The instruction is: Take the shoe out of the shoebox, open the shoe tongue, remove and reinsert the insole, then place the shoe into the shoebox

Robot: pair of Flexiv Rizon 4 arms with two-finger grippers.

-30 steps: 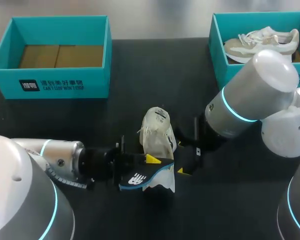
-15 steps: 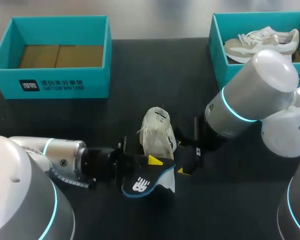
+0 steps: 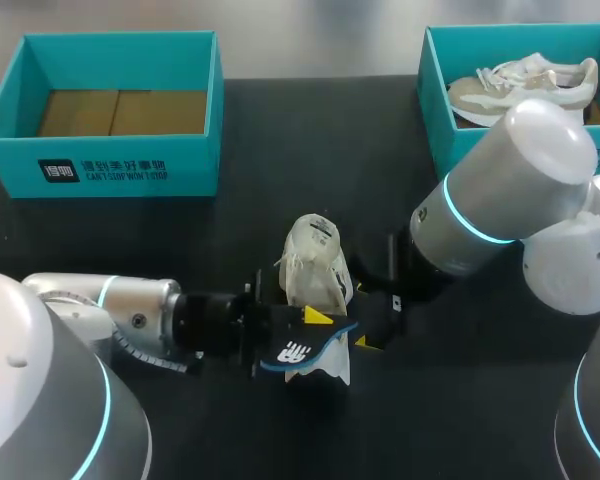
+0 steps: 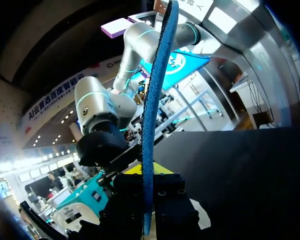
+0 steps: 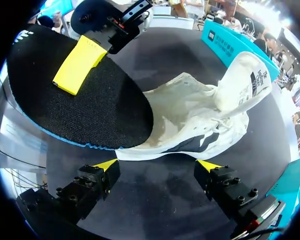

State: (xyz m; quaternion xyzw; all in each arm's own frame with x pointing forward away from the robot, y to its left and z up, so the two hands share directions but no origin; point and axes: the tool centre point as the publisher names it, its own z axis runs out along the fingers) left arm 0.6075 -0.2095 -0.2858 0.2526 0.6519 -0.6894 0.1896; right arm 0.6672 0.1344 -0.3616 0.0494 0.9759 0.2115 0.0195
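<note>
You are roughly at the midpoint of the job, by my reading. The shoe is out of its box and lies on the black table between your two arms. Its tongue is pulled up and away from the opening, so those two steps look done. The insole is out as well. Your left gripper is clenched on it, one yellow pad flat on its dark upper face, and the left wrist view shows its blue edge running up from between the fingers. It hangs over the heel end of the shoe, and you cannot tell from these views whether its far end touches the shoe or floats just above it. Your right gripper is released, its fingers spread with the side of the shoe just ahead of them, apparently not touching it. What is left is the harder half: feeding the insole back in through the opening and seating it flat, then lifting the shoe and setting it into a box. The left shoebox holds only a brown liner and looks like the likely destination. The right shoebox already holds another shoe.
</note>
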